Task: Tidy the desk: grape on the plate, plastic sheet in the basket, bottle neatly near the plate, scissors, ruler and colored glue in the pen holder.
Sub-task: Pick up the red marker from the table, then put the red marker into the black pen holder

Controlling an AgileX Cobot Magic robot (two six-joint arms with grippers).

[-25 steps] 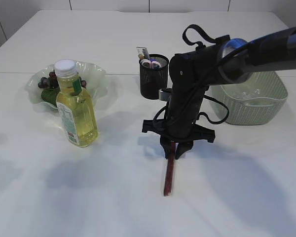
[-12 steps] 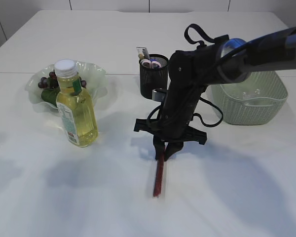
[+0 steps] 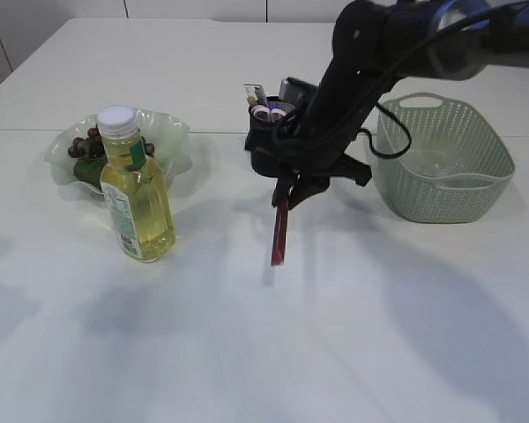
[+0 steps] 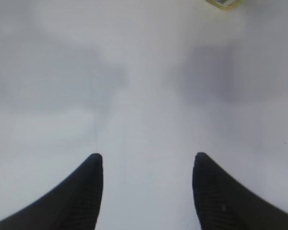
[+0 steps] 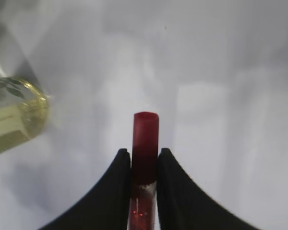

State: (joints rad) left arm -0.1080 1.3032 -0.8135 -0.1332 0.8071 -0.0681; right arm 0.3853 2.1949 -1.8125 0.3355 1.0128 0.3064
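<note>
With its tips pinching the red glue (image 3: 280,236) clear of the table (image 3: 247,352) beside the holder (image 3: 266,132), right hand (image 3: 291,189) hangs; left hand (image 4: 146,191) spread, empty.

Plenty of bare table (image 3: 247,352) is left open across the whole front. The back is more crowded: the bottle (image 3: 137,187) is parked just in front of the plate (image 3: 172,132), and the pen holder (image 3: 263,132) is half blocked by the right arm (image 3: 353,88), with the basket (image 3: 445,159) beside it.
</note>
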